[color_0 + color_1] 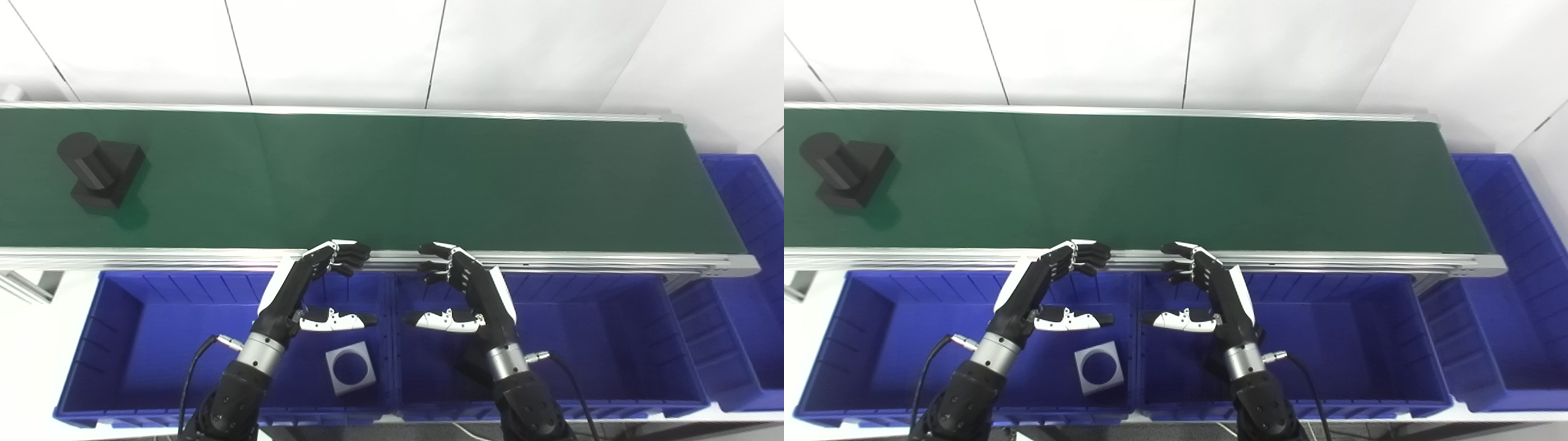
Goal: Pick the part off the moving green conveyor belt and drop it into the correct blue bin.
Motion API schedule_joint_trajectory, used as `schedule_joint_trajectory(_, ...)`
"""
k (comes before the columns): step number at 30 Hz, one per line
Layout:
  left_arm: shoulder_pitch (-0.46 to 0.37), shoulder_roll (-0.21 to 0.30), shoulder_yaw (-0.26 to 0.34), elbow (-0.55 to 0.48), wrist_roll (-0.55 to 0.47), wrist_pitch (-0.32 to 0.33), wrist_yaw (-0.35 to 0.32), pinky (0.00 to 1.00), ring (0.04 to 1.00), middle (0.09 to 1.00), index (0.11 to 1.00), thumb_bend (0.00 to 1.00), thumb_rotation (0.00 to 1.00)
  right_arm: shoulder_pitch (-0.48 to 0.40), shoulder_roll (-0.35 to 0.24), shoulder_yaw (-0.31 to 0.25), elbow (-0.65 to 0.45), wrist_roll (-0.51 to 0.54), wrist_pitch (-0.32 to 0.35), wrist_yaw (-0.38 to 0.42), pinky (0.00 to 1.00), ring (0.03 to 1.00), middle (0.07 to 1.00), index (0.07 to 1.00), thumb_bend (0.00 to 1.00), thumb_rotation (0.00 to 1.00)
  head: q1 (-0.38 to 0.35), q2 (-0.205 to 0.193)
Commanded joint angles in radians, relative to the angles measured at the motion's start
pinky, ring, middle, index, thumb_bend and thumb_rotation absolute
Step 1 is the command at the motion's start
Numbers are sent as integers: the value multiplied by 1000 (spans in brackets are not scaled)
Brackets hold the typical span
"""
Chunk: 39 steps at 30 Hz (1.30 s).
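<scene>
Both hands hang open and empty over the blue bins, left hand (pixel 309 285) and right hand (pixel 468 288) side by side. Far off to the left on the green belt (pixel 392 184) sits the black part (pixel 101 168), nearer the left hand.

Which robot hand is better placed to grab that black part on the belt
Probably the left robot hand. The black part sits at the conveyor belt's far left end, on that hand's side. The right robot hand is farther away. Both are open and empty.
</scene>
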Motion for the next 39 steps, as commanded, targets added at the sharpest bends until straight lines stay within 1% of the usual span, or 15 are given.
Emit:
schedule_joint_trajectory(1, -16, 2, -3, -15, -2, -34, 6, 619, 679, 703, 692, 664, 0, -10, 8, -5, -22, 4, -46, -1, 575, 666, 768, 701, 793, 39, 1, -1)
schedule_joint_trajectory(6, -17, 3, -7, -10, -6, -40, 9, 621, 678, 703, 693, 664, 0, -10, 7, -4, -17, 1, -46, -4, 577, 666, 767, 701, 795, 50, 5, -11)
schedule_joint_trajectory(11, -21, 7, -23, 8, 5, -42, 28, 614, 673, 704, 698, 667, 0, -9, 6, -6, -1, 10, -46, 0, 579, 669, 766, 696, 795, 51, 26, -46)
schedule_joint_trajectory(14, -26, 14, -40, 26, 11, -42, 50, 611, 671, 702, 696, 670, 0, -12, 4, -3, 20, 7, -46, -5, 579, 671, 768, 697, 794, 57, 36, -85)
schedule_joint_trajectory(15, -27, 17, -46, 31, 12, -42, 58, 610, 669, 698, 692, 672, 0, -13, 4, -2, 25, 5, -46, -7, 578, 671, 768, 697, 798, 71, 36, -85)
schedule_joint_trajectory(16, -29, 21, -56, 39, 13, -42, 69, 610, 669, 698, 691, 672, 0, -14, 3, -2, 34, 6, -46, -7, 578, 671, 768, 697, 798, 72, 50, -111)
schedule_joint_trajectory(17, -30, 24, -64, 44, 13, -42, 78, 606, 667, 696, 689, 673, 0, -14, 2, -1, 40, 6, -46, -7, 576, 670, 769, 698, 799, 76, 50, -111)
schedule_joint_trajectory(19, -35, 30, -82, 60, 12, -42, 98, 599, 664, 694, 685, 674, 0, -16, -1, -2, 59, 11, -46, -2, 581, 673, 770, 701, 796, 72, 73, -146)
schedule_joint_trajectory(22, -42, 38, -111, 82, 12, -43, 132, 587, 660, 691, 681, 683, 0, -19, -4, -6, 82, 24, -46, 11, 594, 679, 772, 708, 794, 74, 87, -166)
schedule_joint_trajectory(23, -47, 40, -121, 92, 12, -42, 145, 584, 657, 688, 679, 688, 0, -22, -5, -8, 90, 29, -46, 14, 596, 681, 774, 709, 793, 75, 102, -185)
schedule_joint_trajectory(24, -50, 43, -130, 99, 12, -42, 156, 581, 656, 686, 678, 691, 0, -23, -6, -9, 95, 32, -46, 17, 595, 681, 775, 709, 793, 74, 102, -185)
schedule_joint_trajectory(27, -61, 49, -157, 120, 26, -43, 190, 577, 652, 684, 676, 701, 0, -28, -10, -13, 111, 34, -46, 20, 581, 679, 777, 710, 790, 68, 124, -219)
schedule_joint_trajectory(30, -73, 53, -180, 140, 28, -43, 215, 564, 646, 678, 670, 721, 0, -33, -10, -22, 126, 42, -46, 30, 581, 683, 774, 704, 789, 41, 144, -240)
schedule_joint_trajectory(34, -87, 53, -202, 167, 22, -43, 240, 561, 639, 670, 662, 740, 0, -43, -10, -38, 146, 52, -46, 53, 571, 681, 773, 703, 792, 30, 171, -254)
schedule_joint_trajectory(39, -96, 54, -221, 177, 18, -42, 263, 563, 632, 662, 656, 765, 0, -46, -7, -60, 156, 62, -46, 84, 558, 690, 781, 702, 791, 37, 178, -245)
